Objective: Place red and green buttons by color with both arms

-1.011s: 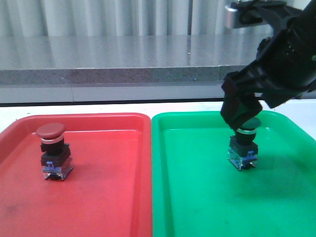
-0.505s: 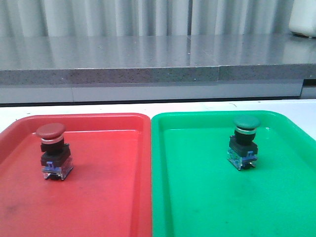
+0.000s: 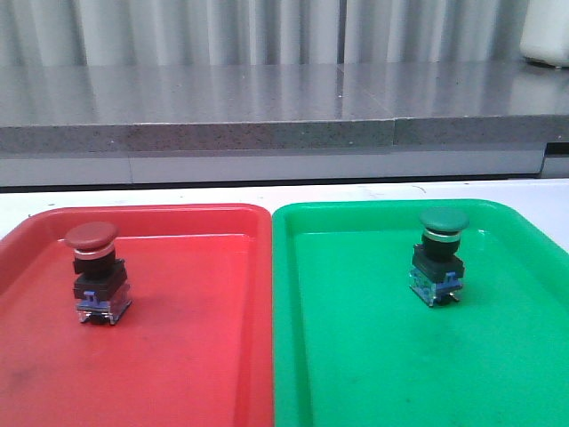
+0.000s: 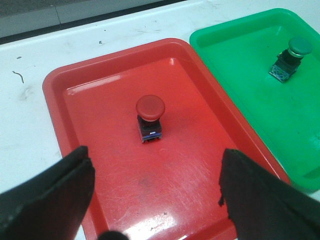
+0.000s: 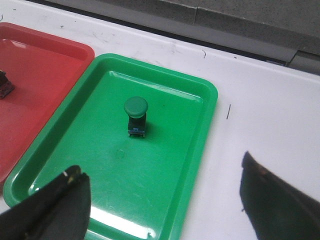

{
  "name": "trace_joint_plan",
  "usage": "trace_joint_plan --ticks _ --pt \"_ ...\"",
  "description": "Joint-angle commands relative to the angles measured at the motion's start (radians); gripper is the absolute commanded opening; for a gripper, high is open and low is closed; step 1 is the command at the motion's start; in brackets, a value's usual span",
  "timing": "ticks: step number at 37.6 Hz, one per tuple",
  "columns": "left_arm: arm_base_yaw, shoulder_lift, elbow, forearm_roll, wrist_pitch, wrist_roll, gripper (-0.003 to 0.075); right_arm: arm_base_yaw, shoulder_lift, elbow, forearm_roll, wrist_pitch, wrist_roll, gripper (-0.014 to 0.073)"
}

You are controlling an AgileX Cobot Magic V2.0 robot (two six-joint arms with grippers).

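Front view: the red button (image 3: 92,271) stands upright in the red tray (image 3: 178,356), toward its left side, while the green button (image 3: 440,256) stands upright in the green tray (image 3: 373,356), toward the far right. Neither arm shows here, and a white table (image 3: 356,191) runs behind both trays.

Left wrist view: the left gripper (image 4: 157,197) hangs above the red tray's near edge, fingers spread wide and holding nothing, well apart from the red button at mid-tray. The green button appears small in the far tray.

Right wrist view: the right gripper (image 5: 165,205) hovers over the green tray's near corner and the table, likewise splayed wide and empty, clear of the green button. A dark sliver at the red tray's edge is probably the red button's base, though too little shows to be sure.

With each button sitting in the matching tray, the sorting looks complete. The step in hand appears to be pulling clear: best done by lifting both arms straight up and back, fingers kept apart, so nothing clips a cap or nudges a tray.
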Motion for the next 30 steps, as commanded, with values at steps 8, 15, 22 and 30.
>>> trace_joint_plan --ticks 8,15,22,30 --pt "-0.008 0.003 -0.027 -0.006 -0.062 -0.004 0.0514 0.0 0.005 -0.022 -0.008 -0.064 -0.008 0.0358" --pt "-0.008 0.003 -0.027 -0.006 -0.062 -0.004 0.0514 0.0 0.005 -0.022 -0.008 -0.063 -0.008 -0.0062" --pt "-0.008 0.003 -0.027 -0.006 -0.062 -0.004 0.0514 0.0 0.005 -0.022 -0.008 -0.062 -0.008 -0.007" --pt "-0.008 0.003 -0.027 -0.006 -0.062 -0.004 0.0514 0.0 0.005 -0.022 -0.008 -0.062 -0.008 -0.007"
